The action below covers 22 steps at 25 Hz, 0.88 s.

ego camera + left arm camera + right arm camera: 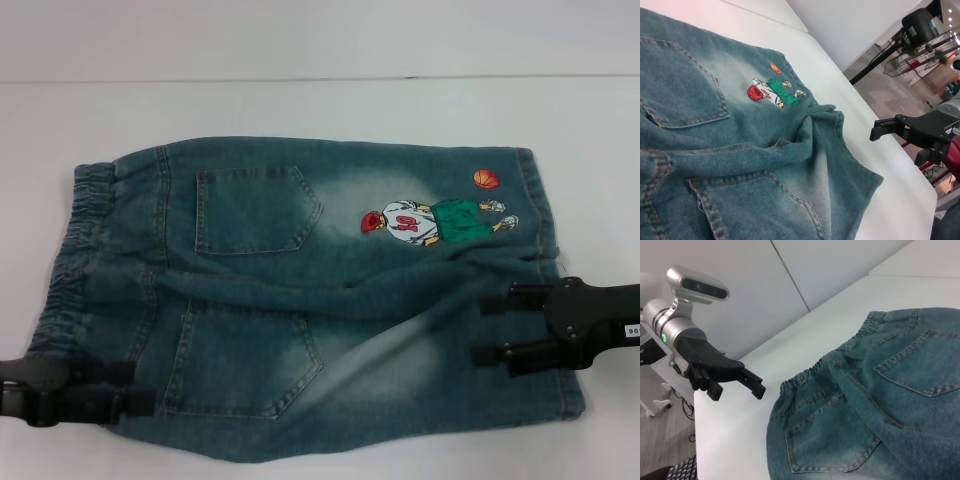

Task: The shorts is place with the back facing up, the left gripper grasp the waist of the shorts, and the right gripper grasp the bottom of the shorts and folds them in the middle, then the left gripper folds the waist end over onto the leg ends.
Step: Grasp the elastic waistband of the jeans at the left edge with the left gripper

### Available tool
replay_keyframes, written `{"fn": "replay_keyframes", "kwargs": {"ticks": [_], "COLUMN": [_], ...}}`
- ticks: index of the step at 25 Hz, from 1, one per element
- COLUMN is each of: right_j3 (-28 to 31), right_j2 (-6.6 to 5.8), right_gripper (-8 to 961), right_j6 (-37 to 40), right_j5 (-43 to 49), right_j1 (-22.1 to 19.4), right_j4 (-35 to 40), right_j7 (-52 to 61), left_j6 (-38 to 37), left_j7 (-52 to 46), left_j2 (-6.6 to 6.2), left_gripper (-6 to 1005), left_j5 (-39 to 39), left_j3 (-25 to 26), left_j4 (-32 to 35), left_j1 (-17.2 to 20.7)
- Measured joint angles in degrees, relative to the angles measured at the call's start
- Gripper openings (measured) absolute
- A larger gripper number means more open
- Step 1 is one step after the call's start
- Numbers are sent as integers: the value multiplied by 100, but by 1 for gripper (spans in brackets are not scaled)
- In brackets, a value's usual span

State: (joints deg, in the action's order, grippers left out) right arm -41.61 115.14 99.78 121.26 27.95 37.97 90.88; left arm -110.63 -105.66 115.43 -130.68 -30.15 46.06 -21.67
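Observation:
The shorts [300,300] lie flat on the white table with the two back pockets up. The waist [70,250], a puckered elastic band, is at the left. The leg hems [545,230] are at the right, beside the cartoon player [430,220] and his orange ball. A creased ridge runs between the two legs. My left gripper [125,388] hovers open at the near waist corner, and the right wrist view shows the left gripper [740,382] just off the cloth. My right gripper [488,327] stands open over the near leg hem. In the left wrist view, the right gripper [885,131] is apart from the fabric.
The white table [320,100] stretches behind the shorts, with its far edge against a pale wall. Beyond the table's side, the left wrist view shows floor, a stand and a wire rack [920,55].

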Motion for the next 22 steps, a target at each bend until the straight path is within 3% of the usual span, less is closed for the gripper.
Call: {"fn": "replay_keyframes", "kwargs": {"ticks": [7,15,19,22], "right_j3": [-64,-119,-125,-128], "right_j2": [22,30,55,70], "right_gripper": [945,945,945,945], "right_j6": [-61,-67,-68,-75], "right_j5": [3,3,3,3], "right_j1": [0,56,60,65], "right_j4": [0,0,0,0], "right_j7": [0,30,22,1], "left_j6": [92,359,499,570], "left_j7": [-257,-2204,-3056,-3387], "left_j2": [-20,-404,-527,-539], "left_gripper": [925,923,922,921], "left_j5": [-14,-701,-1386,-1791], "left_j3": [10,274,254,227], "left_j4": [33,677,721,705], "left_j1": [-13,-450,-797,-985]}}
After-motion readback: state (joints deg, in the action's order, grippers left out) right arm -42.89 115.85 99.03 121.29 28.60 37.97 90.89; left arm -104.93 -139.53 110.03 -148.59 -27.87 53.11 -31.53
